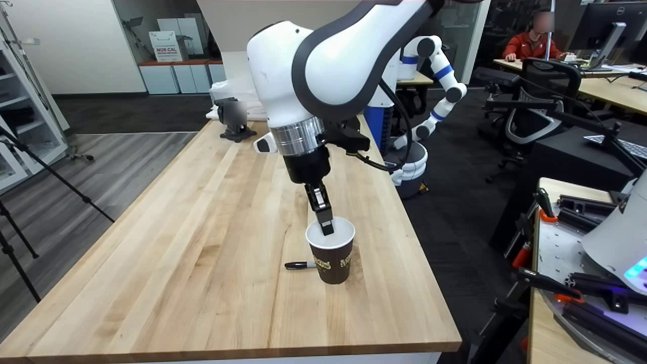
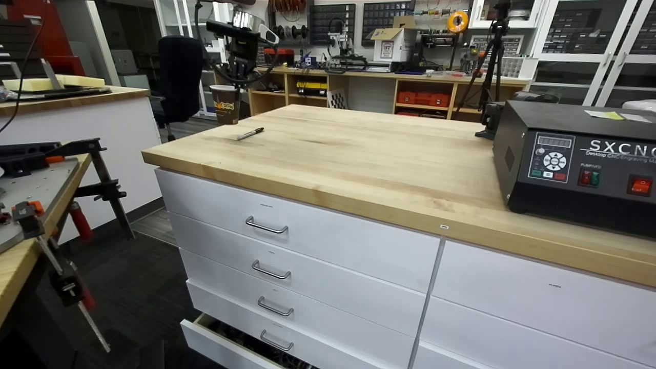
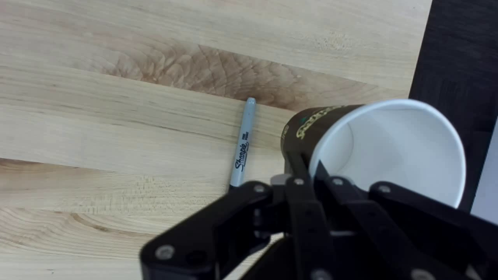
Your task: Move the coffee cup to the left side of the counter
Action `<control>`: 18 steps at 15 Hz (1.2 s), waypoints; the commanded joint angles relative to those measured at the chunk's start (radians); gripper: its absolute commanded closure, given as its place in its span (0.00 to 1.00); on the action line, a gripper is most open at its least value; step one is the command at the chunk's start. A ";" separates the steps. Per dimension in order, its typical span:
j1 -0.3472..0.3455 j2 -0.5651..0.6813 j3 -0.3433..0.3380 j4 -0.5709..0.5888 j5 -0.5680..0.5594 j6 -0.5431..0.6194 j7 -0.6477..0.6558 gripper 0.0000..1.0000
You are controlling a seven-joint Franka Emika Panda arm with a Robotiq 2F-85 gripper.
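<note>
The coffee cup, brown with a white rim, shows in one exterior view (image 1: 331, 263) (image 2: 225, 105) and in the wrist view (image 3: 400, 147). My gripper (image 3: 309, 167) points down at the cup's rim; it also shows in an exterior view (image 1: 326, 225). One finger is inside the cup and one outside, shut on the wall between them. The cup is slightly tilted and appears held above the counter, near its end. The counter (image 1: 202, 253) is a light-wood top with plank strips, also in an exterior view (image 2: 359, 148). The outer fingertip is partly hidden in the wrist view.
A grey marker pen (image 3: 244, 142) with a black cap lies on the counter beside the cup. A black box-shaped case (image 2: 579, 159) stands on the counter. A small black stand (image 1: 235, 121) is at the counter's far end. A side table (image 1: 561, 263) holds clamps.
</note>
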 commanded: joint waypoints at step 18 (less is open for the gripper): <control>-0.016 -0.007 -0.030 0.045 0.014 -0.111 -0.040 0.00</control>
